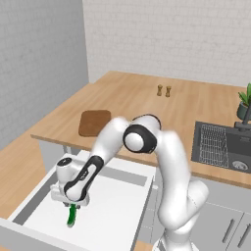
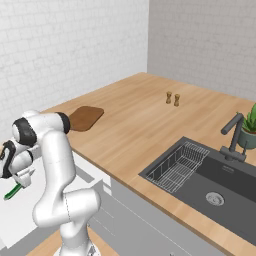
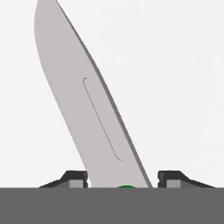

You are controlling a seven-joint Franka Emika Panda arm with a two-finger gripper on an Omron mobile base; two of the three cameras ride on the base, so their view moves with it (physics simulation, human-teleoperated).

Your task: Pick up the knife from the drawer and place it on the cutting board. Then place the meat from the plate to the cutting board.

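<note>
Hand view, nearest of all: the knife (image 3: 87, 109) stands between the two dark fingertips (image 3: 74, 179) of the pincer (image 3: 124, 180), its grey blade running up and away with a sliver of green handle at the bottom edge; the tips sit a little apart from the blade on either side, so I cannot tell whether they clamp the handle lower down or only bracket it. In the left base view the pincer (image 1: 70, 200) is low inside the open drawer (image 1: 112, 215), and the knife (image 1: 72, 215) hangs or stands just under it with the green handle showing against the white floor. The step in hand appears to be the pick from the drawer. To do it well, I judge the grip should be firm on the handle, not the blade, and the lift straight up until clear of the drawer walls before swinging toward the cutting board (image 1: 94, 122), which lies near the front edge of the surface (image 1: 132, 98), just behind the drawer. In the right base view the knife (image 2: 12, 191) is a small green streak beside the arm, and the arm's own links cover the hand there. The contact between fingers and handle is hidden everywhere.
</note>
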